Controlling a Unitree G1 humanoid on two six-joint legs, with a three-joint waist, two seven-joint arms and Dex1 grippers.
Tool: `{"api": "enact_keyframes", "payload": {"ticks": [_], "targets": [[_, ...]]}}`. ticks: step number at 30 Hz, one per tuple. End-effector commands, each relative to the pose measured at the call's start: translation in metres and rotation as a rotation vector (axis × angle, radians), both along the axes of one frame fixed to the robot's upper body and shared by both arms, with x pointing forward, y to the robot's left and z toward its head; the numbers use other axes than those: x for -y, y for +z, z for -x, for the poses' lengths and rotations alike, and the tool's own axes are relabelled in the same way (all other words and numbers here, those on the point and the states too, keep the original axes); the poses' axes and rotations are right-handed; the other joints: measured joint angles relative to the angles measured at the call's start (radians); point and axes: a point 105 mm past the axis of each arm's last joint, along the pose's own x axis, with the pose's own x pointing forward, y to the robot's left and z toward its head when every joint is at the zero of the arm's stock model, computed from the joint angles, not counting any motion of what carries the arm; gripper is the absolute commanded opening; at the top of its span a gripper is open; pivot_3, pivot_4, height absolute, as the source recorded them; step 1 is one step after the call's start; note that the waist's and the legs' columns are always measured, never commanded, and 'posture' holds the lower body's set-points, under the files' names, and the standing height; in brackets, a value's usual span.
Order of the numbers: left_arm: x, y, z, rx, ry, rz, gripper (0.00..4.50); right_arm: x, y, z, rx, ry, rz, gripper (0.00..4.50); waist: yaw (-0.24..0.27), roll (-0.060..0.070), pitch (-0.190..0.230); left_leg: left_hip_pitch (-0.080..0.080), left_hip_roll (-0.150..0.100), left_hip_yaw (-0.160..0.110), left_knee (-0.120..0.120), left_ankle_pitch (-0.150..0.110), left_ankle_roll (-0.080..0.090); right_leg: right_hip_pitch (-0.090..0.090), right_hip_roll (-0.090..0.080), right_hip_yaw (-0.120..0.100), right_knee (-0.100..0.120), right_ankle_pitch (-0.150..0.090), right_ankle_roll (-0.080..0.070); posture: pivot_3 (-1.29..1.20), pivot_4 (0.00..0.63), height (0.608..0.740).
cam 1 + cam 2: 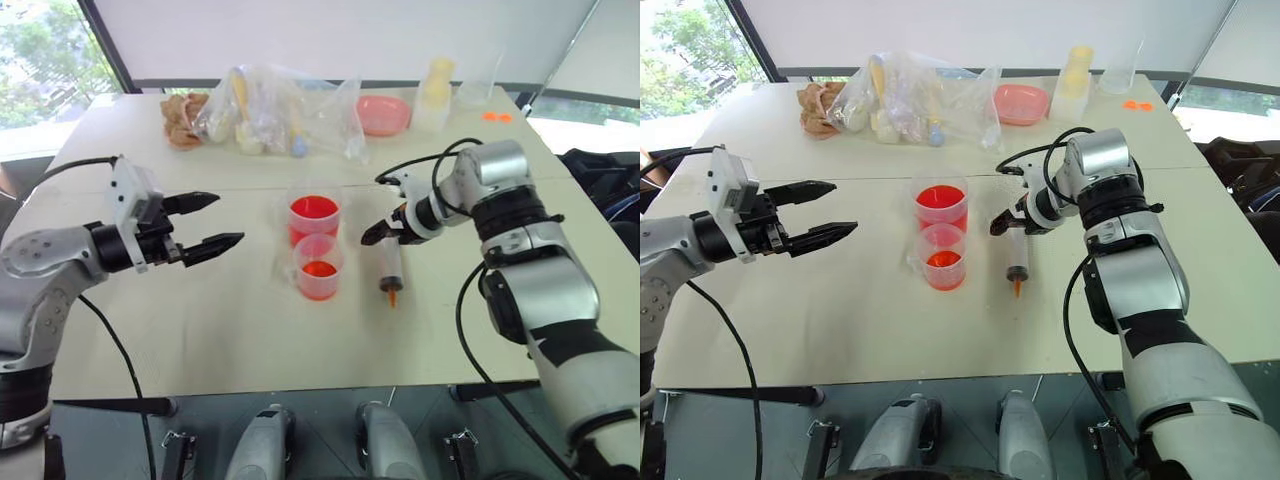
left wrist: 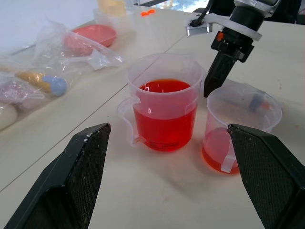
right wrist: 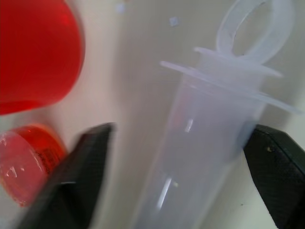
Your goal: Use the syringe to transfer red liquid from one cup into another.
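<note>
My right tool [image 3: 176, 157] straddles the syringe [image 1: 1017, 262] lying mid-bench, fingers apart, one touching its barrel. Left tool [image 1: 207, 222] gapes empty. Wrist view shows ring handle.

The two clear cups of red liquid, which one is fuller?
The taller, wider cup, the one farther from the robot. Its red liquid fills over half; the shorter cup in front has only a shallow layer.

Bright daylight enters through the windows [image 1: 45, 60] behind the worktop [image 1: 240, 330], which looks evenly lit with faint shadows. The syringe [image 3: 205, 157] is soft and out of focus up close.
</note>
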Motion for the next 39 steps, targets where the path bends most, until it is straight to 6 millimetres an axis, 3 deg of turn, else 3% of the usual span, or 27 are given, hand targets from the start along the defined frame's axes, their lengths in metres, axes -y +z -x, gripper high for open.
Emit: {"api": "enact_keyframes", "payload": {"ticks": [1,3,8,10,12,15,18,20,22,27,35,39], "targets": [[0.002,0.011,0.004,0.053,-0.005,0.004,4.16,0.008,-0.014,0.001,-0.02,-0.032,0.031,2.08,0.0,0.0,0.0,0.001,0.0,0.0,0.0,0.0,0.0,0.001,0.0,0.0,0.0,0.0,0.0,0.0,0.15,0.74],[0.001,0.011,0.004,0.053,-0.003,0.004,4.16,0.011,-0.019,0.002,-0.029,-0.041,0.039,1.48,0.0,-0.001,-0.001,0.002,0.0,0.0,0.0,0.0,0.0,0.002,0.001,0.0,0.0,0.0,0.0,0.0,0.15,0.74],[-0.006,0.015,0.001,0.043,-0.002,0.013,4.16,0.018,-0.011,-0.001,0.04,-0.058,-0.029,1.47,0.005,-0.003,-0.003,0.003,0.001,-0.001,0.001,0.0,0.0,0.004,0.001,0.0,0.0,0.001,-0.001,0.0,0.15,0.74],[-0.016,0.019,-0.007,0.035,0.044,0.063,4.16,0.015,0.028,-0.019,0.26,-0.036,-0.148,1.47,0.004,-0.003,-0.003,0.003,0.0,-0.001,0.001,0.0,0.0,0.005,0.001,0.0,0.0,0.001,-0.001,0.0,0.15,0.74],[-0.028,0.022,-0.018,0.033,0.1,0.103,4.16,0.014,0.083,-0.028,0.551,0.036,-0.203,1.47,0.004,-0.002,-0.001,0.003,0.0,0.0,0.002,0.0,0.0,0.004,0.001,0.0,0.0,0.002,-0.002,0.0,0.15,0.74],[-0.031,0.028,-0.033,0.05,0.122,0.108,4.16,0.006,0.15,-0.011,0.916,0.222,-0.217,1.47,0.003,0.002,0.002,0.001,0.0,0.0,0.002,0.001,-0.001,0.001,0.001,0.0,0.001,0.003,0.001,0.0,0.15,0.74],[-0.028,0.045,-0.047,0.09,0.104,0.112,4.16,-0.009,0.18,0.013,1.194,0.408,-0.105,1.47,0.002,0.0,0.001,0.001,0.002,0.0,0.001,0.001,-0.001,0.001,0.004,-0.001,0.0,0.003,0.001,0.0,0.15,0.74],[-0.026,0.054,-0.06,0.121,0.133,0.08,4.16,-0.017,0.185,0.018,1.366,0.461,0.057,1.47,0.0,-0.002,-0.001,0.001,0.003,0.001,0.001,0.001,-0.001,0.001,0.007,-0.001,-0.001,0.003,0.001,0.0,0.15,0.74],[-0.024,0.063,-0.068,0.141,0.117,0.049,4.16,-0.039,0.185,0.026,1.509,0.539,0.127,1.47,-0.003,-0.002,-0.001,0.001,0.004,0.002,0.001,0.001,-0.001,0.001,0.007,-0.001,-0.001,0.003,0.001,0.0,0.15,0.74],[-0.016,0.092,-0.081,0.221,0.074,0.019,4.16,-0.085,0.179,0.04,1.592,0.482,-0.198,1.47,-0.018,-0.002,0.0,0.001,0.004,0.002,0.001,0.002,-0.003,0.0,0.007,0.0,0.001,0.004,0.0,0.0,0.15,0.74],[-0.007,0.13,-0.075,0.328,0.028,-0.025,4.16,-0.107,0.174,0.028,1.547,0.347,-0.365,1.47,-0.019,-0.002,0.0,0.0,0.004,-0.002,0.001,0.002,-0.003,0.0,0.007,0.0,0.001,0.004,0.0,0.0,0.15,0.74],[0.003,0.147,-0.07,0.383,-0.008,-0.014,4.16,-0.115,0.156,0.024,1.49,0.36,-0.377,1.47,-0.021,-0.002,0.0,0.0,0.004,-0.002,0.001,0.002,-0.003,-0.001,0.007,0.0,0.002,0.004,0.0,0.0,0.15,0.74]]}}
